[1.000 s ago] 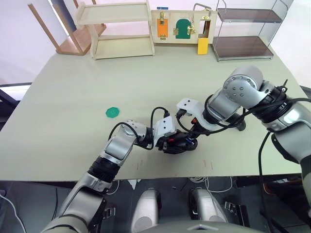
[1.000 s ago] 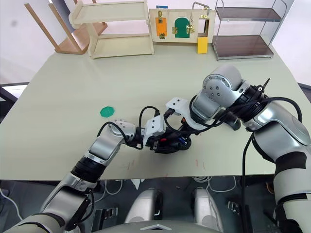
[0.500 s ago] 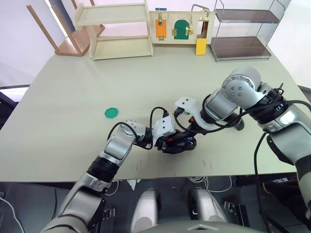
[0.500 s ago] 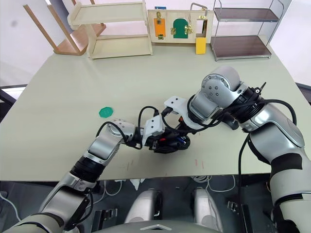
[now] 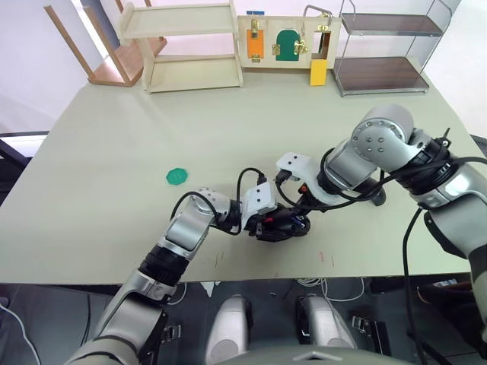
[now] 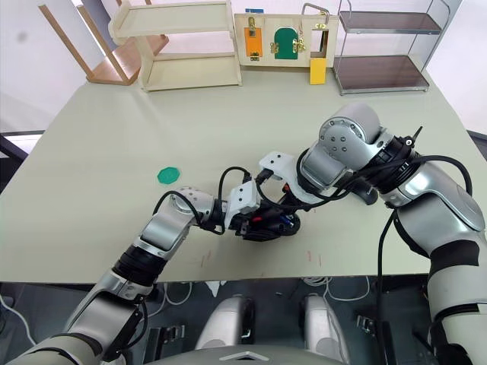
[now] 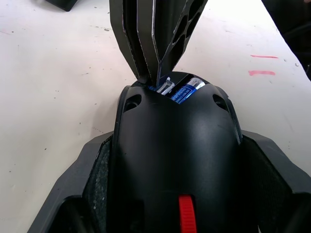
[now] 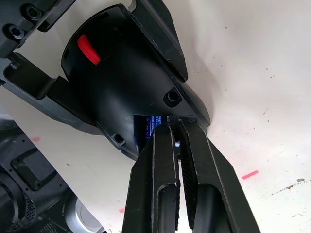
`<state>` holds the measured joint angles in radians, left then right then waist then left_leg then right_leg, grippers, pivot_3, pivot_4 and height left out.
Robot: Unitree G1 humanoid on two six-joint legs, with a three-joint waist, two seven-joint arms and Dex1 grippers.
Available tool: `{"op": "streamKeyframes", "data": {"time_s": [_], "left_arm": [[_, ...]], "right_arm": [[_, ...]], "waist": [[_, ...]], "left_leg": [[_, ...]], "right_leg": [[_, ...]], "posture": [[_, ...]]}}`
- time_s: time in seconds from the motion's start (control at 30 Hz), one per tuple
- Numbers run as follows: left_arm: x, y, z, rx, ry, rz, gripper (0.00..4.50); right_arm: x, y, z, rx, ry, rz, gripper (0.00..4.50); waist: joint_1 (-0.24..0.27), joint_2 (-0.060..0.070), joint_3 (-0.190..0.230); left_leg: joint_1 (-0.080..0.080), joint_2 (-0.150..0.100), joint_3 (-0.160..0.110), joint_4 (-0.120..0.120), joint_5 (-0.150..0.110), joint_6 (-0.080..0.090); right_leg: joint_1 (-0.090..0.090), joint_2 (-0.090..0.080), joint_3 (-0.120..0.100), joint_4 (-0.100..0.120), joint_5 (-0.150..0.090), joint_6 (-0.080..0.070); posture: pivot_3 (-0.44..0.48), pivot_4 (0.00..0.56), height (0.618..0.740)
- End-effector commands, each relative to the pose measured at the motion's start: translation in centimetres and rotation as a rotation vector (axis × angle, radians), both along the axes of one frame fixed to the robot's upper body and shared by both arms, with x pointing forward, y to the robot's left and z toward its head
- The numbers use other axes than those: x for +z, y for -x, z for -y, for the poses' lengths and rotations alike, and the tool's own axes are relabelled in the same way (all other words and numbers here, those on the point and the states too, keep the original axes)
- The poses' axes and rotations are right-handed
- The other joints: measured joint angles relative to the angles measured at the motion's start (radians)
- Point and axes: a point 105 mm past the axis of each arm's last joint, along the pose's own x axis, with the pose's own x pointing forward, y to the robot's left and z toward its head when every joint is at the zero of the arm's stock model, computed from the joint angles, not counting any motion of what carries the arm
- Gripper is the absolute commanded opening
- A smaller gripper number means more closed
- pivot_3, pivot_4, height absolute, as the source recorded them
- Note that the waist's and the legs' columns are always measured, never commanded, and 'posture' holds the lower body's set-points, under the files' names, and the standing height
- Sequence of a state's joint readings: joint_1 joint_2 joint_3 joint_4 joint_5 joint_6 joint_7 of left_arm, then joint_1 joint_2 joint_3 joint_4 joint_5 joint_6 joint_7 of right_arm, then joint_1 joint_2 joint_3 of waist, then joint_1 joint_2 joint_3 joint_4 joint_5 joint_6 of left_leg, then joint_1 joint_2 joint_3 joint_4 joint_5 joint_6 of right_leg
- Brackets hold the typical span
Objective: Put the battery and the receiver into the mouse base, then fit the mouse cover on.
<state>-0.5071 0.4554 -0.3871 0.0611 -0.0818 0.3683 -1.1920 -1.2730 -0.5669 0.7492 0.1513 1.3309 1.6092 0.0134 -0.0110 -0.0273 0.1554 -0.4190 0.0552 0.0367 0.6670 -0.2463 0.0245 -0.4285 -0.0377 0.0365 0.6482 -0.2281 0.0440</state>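
Battery [image 7: 187, 91]: blue, lying in the mouse base's [image 7: 177, 160] open rear recess.
Receiver [image 7: 165, 86]: silvery stub pinched by the right hand [image 8: 176, 127], for seating beside the battery.
Left hand [image 5: 262, 226]: clamps the base steady on the counter [image 5: 114, 175].

A broad pale greenish-beige tabletop [image 5: 114, 152] spreads under even, soft light, with a few small red marks [image 5: 325, 256] near its front edge. A flat green disc [image 5: 176, 176] lies alone on its left part. Along the far edge stand a light wooden two-tier shelf [image 5: 183, 46], a panel with orange and green latched doors [image 5: 278, 42] with a yellow block [image 5: 317, 72] in front of it, and a wire-framed rack with dark brown shelves [image 5: 380, 49]. A tilted wooden frame [image 5: 99, 49] leans at the far left corner. The wall behind is white. Below the front edge the floor [image 5: 46, 319] is dark, with cables [image 5: 308, 281] trailing.
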Motion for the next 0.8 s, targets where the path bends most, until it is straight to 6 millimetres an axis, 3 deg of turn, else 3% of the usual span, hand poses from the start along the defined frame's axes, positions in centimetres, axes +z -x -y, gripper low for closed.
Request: {"op": "streamKeyframes", "data": {"time_s": [0.03,0.8], "left_arm": [[-2.2,1.1,0.4,-0.021,-0.046,-0.09,3.04],[-2.2,1.2,0.4,-0.027,-0.05,-0.092,3.04]], "right_arm": [[-0.3,0.2,0.2,0.013,0.017,0.005,0.0],[-0.5,1.2,1.4,0.059,0.018,0.073,0.0]], "waist": [[0.0,0.0,0.0],[0.003,0.002,-0.001]], "left_leg": [[0.0,0.0,0.0,0.0,0.0,0.0],[-0.011,-0.002,-0.015,0.001,0.0,0.0]], "right_leg": [[0.0,0.0,0.0,0.0,0.0,0.0],[0.0,-0.001,-0.015,-0.005,0.0,0.0]], "posture": [[0.0,0.15,0.74],[0.0,0.15,0.74]]}}
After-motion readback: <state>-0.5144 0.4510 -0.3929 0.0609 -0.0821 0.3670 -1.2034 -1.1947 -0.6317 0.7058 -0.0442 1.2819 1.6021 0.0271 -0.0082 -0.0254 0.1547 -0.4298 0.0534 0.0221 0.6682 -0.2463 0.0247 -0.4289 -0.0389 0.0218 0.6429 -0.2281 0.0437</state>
